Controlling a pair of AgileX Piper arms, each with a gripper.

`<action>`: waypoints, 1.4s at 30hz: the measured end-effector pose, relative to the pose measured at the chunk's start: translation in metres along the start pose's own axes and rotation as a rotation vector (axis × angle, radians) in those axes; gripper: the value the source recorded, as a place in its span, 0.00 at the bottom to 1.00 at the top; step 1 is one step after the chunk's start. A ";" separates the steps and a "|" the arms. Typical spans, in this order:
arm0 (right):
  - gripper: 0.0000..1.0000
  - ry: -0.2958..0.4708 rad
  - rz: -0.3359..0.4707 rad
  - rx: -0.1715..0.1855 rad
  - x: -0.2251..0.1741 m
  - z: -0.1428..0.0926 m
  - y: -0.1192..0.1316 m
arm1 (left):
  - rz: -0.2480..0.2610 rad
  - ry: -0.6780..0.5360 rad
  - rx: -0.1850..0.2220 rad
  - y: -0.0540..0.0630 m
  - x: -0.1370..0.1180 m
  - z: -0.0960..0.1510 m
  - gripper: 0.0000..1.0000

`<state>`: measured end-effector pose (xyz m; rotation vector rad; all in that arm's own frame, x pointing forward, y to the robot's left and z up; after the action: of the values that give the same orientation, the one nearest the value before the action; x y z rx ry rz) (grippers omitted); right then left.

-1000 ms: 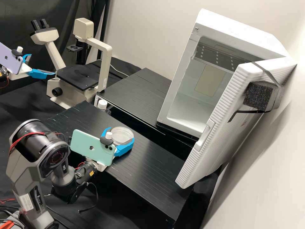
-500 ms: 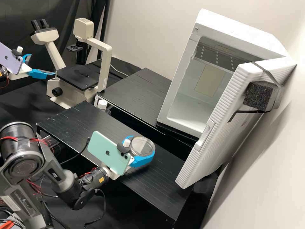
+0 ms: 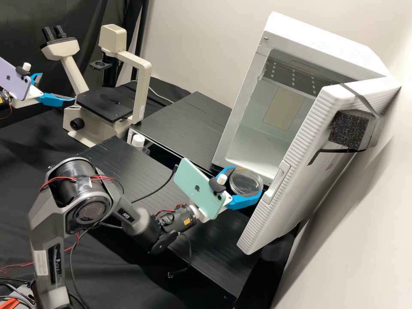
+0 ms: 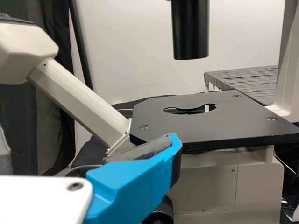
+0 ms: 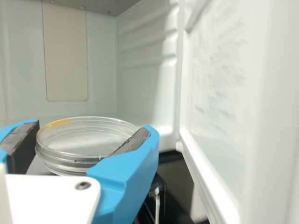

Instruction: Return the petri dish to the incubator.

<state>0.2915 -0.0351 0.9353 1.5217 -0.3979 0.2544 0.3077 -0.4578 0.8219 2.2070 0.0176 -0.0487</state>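
Observation:
The right gripper (image 3: 249,177) stands before the open front of the incubator (image 3: 326,38) in the high view, shut on the clear round petri dish (image 3: 243,185). In the right wrist view the right gripper (image 5: 91,133) has a finger at each side of the dish (image 5: 81,149), held level with the incubator's inside (image 5: 100,60) behind it. At the left of the high view, the left gripper (image 3: 57,87) is open and empty beside the microscope. One blue finger of the left gripper (image 4: 135,184) shows in the left wrist view, near the microscope stage (image 4: 233,121).
The incubator door (image 3: 292,167) stands open, its edge close to the right gripper. A microscope (image 3: 137,68) is at the back left. Between the two black platforms (image 3: 180,128) is a white-capped bottle (image 3: 138,140).
The right arm has moved the petri dish rightward across the front platform, toward the incubator's opening, with its gripper still shut on it. The left arm has kept its place.

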 end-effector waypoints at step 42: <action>0.00 -0.058 -0.119 -0.053 0.160 0.000 -0.053 | 0.000 0.000 0.000 0.000 0.000 0.000 1.00</action>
<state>0.4581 -0.0512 0.9515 1.4968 -0.3559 0.1061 0.3077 -0.4578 0.8219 2.2070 0.0176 -0.0487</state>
